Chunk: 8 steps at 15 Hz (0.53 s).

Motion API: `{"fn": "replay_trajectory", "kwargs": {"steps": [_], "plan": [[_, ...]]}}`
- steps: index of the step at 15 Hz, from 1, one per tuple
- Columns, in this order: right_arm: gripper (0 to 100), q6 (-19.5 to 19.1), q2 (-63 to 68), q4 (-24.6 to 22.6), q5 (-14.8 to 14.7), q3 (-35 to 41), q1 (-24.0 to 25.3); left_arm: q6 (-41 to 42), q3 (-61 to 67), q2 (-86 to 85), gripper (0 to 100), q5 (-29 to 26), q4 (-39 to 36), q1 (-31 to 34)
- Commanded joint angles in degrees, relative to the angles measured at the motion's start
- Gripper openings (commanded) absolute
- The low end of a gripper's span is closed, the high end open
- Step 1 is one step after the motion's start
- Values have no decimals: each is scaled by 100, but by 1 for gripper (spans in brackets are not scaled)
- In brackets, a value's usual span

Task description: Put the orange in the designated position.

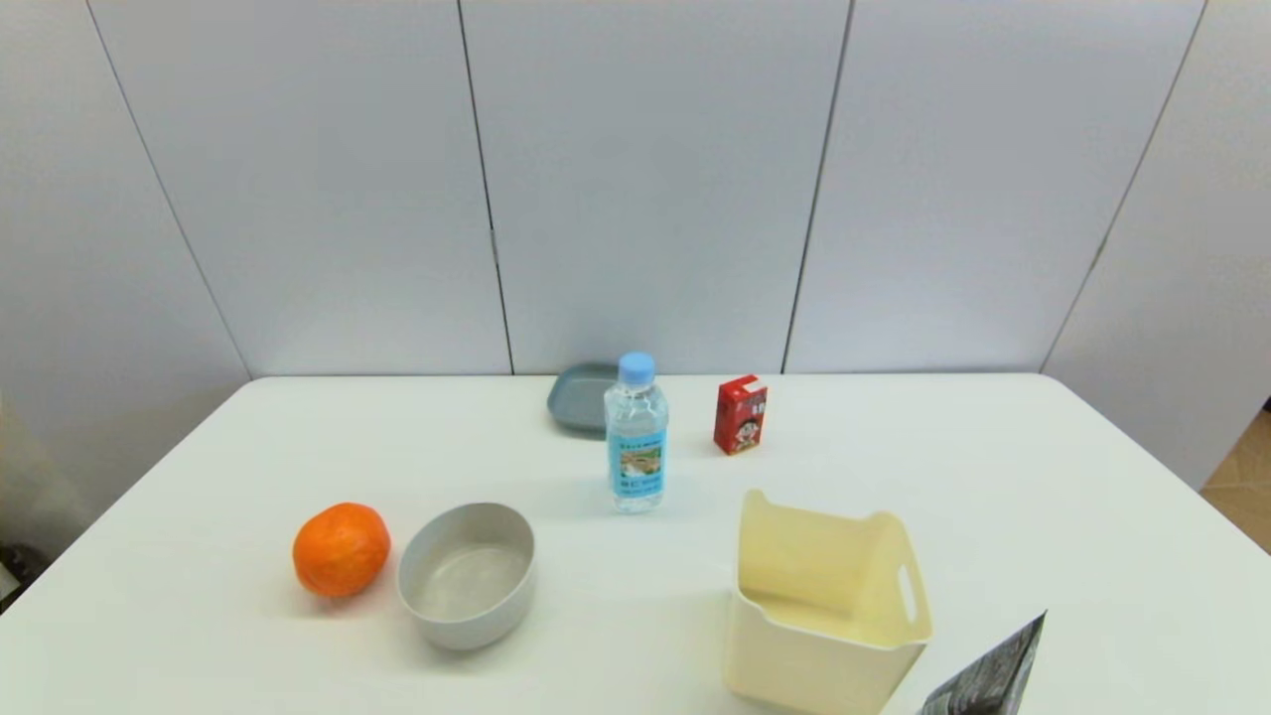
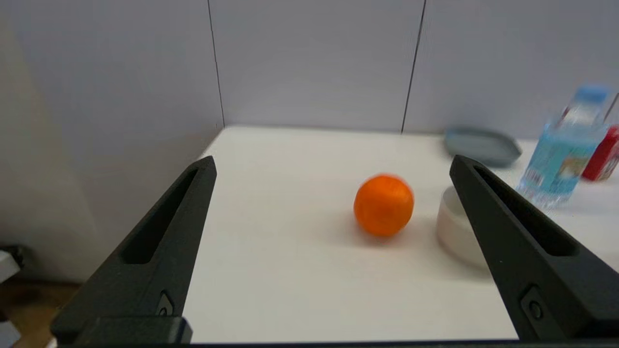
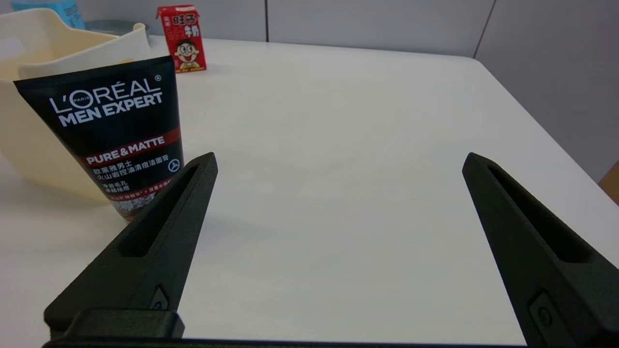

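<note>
Nearest item: black L'Oréal Men Expert tube (image 1: pixel 988 675) at the near edge of the white worktop (image 1: pixel 1043 497), standing just beside the cream plastic bin (image 1: pixel 829 621) on its right.
Cream bin: upright, open top, handle slot in its right wall, nothing visible inside.
Orange: and there it is, the orange (image 1: pixel 341 549) sitting on the worktop, front-left, just to the left of the grey bowl (image 1: pixel 468 574), a narrow gap between the two.
Left claw: the left claw (image 2: pixel 333 169) hangs near the front-left of the worktop, fingers (image 2: pixel 159 241) spread wide, nothing between them.
Orange against the left claw: the orange (image 2: pixel 384 205) lies well ahead of the fingertips, inside the span between them but closer to the finger on the bowl's side; no contact at all.
Grey bowl: its rim (image 2: pixel 452 222) is partly hidden behind that same finger in the left wrist view.
Right claw: the right claw (image 3: pixel 338 162) is over the front-right of the worktop, fingers wide apart, gripping nothing, bare white surface ahead of it.
Tube against the right claw: the tube (image 3: pixel 116 135) stands just beyond one fingertip, in front of the bin.
Middle of the worktop: water bottle (image 1: pixel 635 434), blue cap, upright.
Far side: red drink carton (image 1: pixel 740 414) to the bottle's right; grey-blue plate (image 1: pixel 578 395) behind the bottle, by the wall.
</note>
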Motion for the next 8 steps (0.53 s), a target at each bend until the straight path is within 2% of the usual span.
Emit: {"fn": "replay_trajectory", "kwargs": {"steps": [1,3,5,8], "plan": [[100,-6,0,0,8,9,0,46,1507,-165,100,-5,-909,2],[100,-6,0,0,8,9,0,-7,1648,-165,100,-339,-909,2],[100,-6,0,0,-1,9,0,-15,1648,-156,100,-400,-592,-7],[100,-6,0,0,8,9,0,-7,1657,-165,100,-409,-610,-7]]}}
